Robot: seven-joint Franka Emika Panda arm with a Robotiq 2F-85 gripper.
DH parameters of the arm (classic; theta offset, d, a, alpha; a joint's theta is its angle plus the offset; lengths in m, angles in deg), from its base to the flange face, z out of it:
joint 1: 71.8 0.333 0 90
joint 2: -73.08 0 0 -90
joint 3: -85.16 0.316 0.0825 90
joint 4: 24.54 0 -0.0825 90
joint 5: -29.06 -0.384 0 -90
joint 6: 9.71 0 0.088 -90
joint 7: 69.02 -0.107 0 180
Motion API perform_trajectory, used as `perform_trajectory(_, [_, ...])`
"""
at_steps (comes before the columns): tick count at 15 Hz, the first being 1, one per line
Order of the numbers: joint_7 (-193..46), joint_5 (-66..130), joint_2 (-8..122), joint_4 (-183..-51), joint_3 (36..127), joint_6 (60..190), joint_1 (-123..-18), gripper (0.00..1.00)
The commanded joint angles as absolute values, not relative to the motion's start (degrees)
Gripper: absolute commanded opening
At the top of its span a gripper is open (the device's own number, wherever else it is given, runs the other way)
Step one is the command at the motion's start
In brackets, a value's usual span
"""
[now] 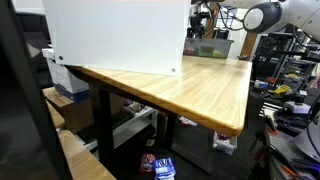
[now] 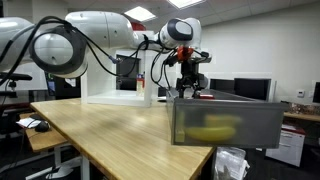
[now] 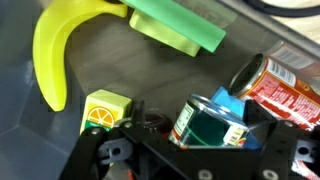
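Note:
In the wrist view my gripper [image 3: 202, 128] is down inside a grey bin [image 3: 30, 130], open, with its jaws standing on either side of a green tin can [image 3: 208, 122] that lies tilted. I cannot tell whether the fingers touch it. Round the can lie a red can [image 3: 282, 82], a blue object [image 3: 228, 100], a small yellow-green juice carton [image 3: 104, 110], a yellow banana [image 3: 55, 50] and a green block [image 3: 178, 28]. In an exterior view the gripper [image 2: 190, 86] hangs over the translucent bin [image 2: 226, 122], through which the banana [image 2: 212, 130] shows.
The bin [image 1: 213, 47] stands at the far end of a wooden table [image 1: 195, 85]. A large white panel box [image 1: 120, 35] takes up the table's other end. Monitors, chairs and cluttered shelves surround the table.

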State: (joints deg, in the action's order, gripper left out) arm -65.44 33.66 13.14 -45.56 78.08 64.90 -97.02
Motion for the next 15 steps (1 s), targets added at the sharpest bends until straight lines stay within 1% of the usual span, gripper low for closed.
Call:
perform_trajectory(1, [-69.32, 32.00, 13.54, -46.39, 78.67, 66.95, -97.22, 1.00])
perform_trajectory(15, [-73.39, 31.14, 13.66, -46.31, 78.83, 70.98, -96.99, 1.00])
